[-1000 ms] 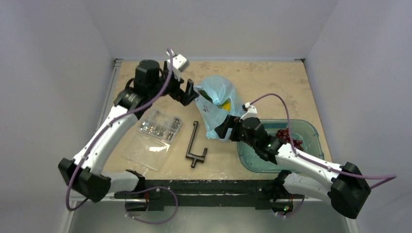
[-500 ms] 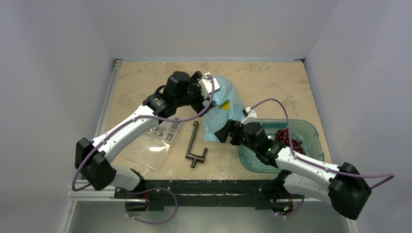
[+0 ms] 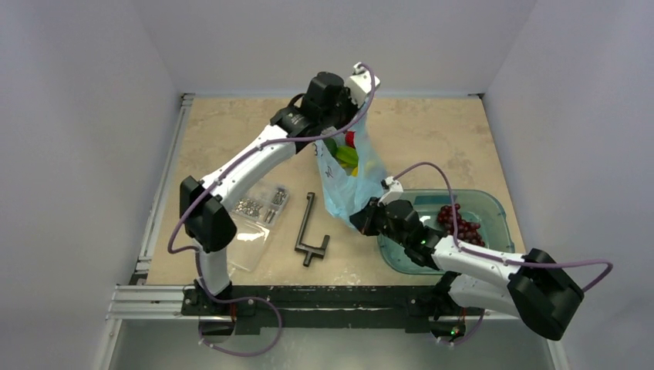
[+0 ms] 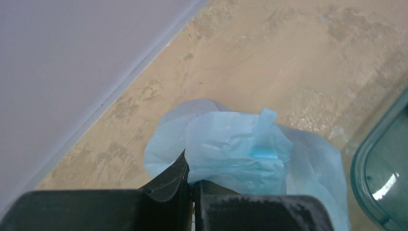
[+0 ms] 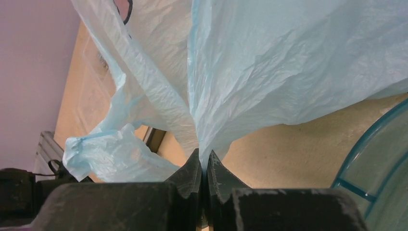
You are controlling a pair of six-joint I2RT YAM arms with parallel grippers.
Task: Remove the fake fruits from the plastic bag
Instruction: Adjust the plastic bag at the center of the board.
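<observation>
The light-blue plastic bag (image 3: 345, 185) hangs stretched between my two grippers. My left gripper (image 3: 347, 123) is shut on the bag's far top edge. In the left wrist view the left gripper (image 4: 191, 179) pinches the crinkled bag film (image 4: 240, 149). My right gripper (image 3: 362, 218) is shut on the bag's near lower corner. The right wrist view shows the right gripper (image 5: 204, 162) with a fold of the bag (image 5: 288, 62) between its closed tips. Through the bag's mouth show red (image 3: 349, 139), green (image 3: 345, 155) and yellow (image 3: 359, 167) fake fruits. A dark red grape bunch (image 3: 460, 224) lies in the teal bin.
A teal bin (image 3: 493, 205) stands at the right, its rim close under my right arm. A clear open box of screws (image 3: 251, 212) and a black T-shaped tool (image 3: 309, 231) lie left of the plastic bag. The back wall is just behind my left wrist.
My left arm swung from the bag's left side over to its far top and shut on it. The right gripper shut on the lower corner. The bag now stands pulled taut.
</observation>
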